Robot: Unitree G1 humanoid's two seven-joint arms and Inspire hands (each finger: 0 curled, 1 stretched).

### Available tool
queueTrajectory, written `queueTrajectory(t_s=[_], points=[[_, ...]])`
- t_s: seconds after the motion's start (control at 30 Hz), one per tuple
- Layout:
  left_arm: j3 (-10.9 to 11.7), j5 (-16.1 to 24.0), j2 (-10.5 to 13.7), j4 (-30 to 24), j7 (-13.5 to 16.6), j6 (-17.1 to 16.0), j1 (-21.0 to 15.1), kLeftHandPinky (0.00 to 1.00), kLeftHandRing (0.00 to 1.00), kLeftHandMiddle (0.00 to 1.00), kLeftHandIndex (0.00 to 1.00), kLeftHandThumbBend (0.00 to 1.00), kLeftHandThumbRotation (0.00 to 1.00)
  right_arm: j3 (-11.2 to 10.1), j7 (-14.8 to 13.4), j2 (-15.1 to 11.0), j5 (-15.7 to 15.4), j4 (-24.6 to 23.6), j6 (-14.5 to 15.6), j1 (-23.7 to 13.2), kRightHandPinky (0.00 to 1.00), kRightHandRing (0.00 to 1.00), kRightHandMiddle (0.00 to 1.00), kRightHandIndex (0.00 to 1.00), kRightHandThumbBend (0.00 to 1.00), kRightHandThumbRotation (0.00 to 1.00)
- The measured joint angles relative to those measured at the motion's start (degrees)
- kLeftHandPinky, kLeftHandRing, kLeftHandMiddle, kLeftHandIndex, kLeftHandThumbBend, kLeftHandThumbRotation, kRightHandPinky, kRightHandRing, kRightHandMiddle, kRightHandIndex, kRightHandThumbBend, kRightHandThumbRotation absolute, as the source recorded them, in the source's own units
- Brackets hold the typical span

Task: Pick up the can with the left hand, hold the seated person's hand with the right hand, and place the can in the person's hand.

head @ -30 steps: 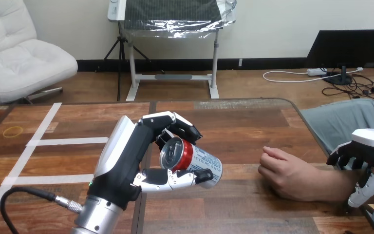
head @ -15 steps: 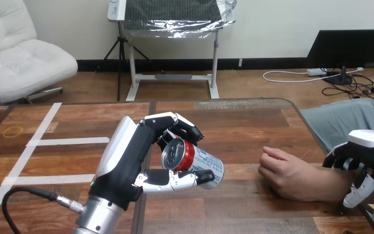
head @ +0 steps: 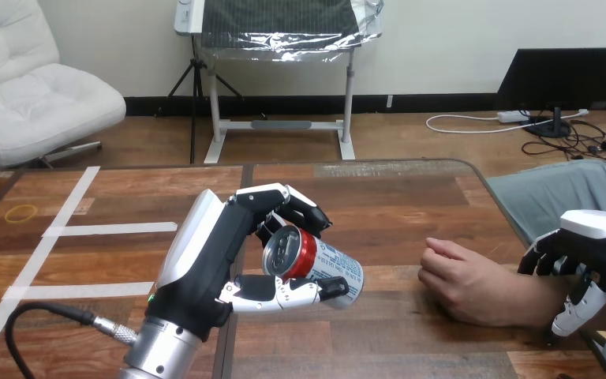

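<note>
Left hand [head: 219, 260] is up over the wooden table [head: 410, 197], fingers and thumb wrapped right round the can [head: 325, 259]. The can lies tipped on its side in that grip, its top turned back toward the camera and its red band showing, clear of the tabletop. Across to the right, well apart from the can, the person's hand [head: 458, 276] rests on the table, loosely curled. The right hand [head: 600, 243] sits at the view's right edge, over the person's forearm [head: 521, 304]; whether it clasps that forearm, I cannot tell. White tape strips [head: 110, 229] cross the table's left side
</note>
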Motion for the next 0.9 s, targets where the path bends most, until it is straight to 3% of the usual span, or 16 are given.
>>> queueTrajectory(t_s=[0.9], points=[[0.0,0.5,0.0,0.1,-0.2,0.1,-0.1,0.33,0.39,0.47,0.51,0.57,0.0,0.0,-0.5,0.0,0.0,0.7,0.0,0.0,0.66,0.75,0.79,0.77,0.72,0.0]])
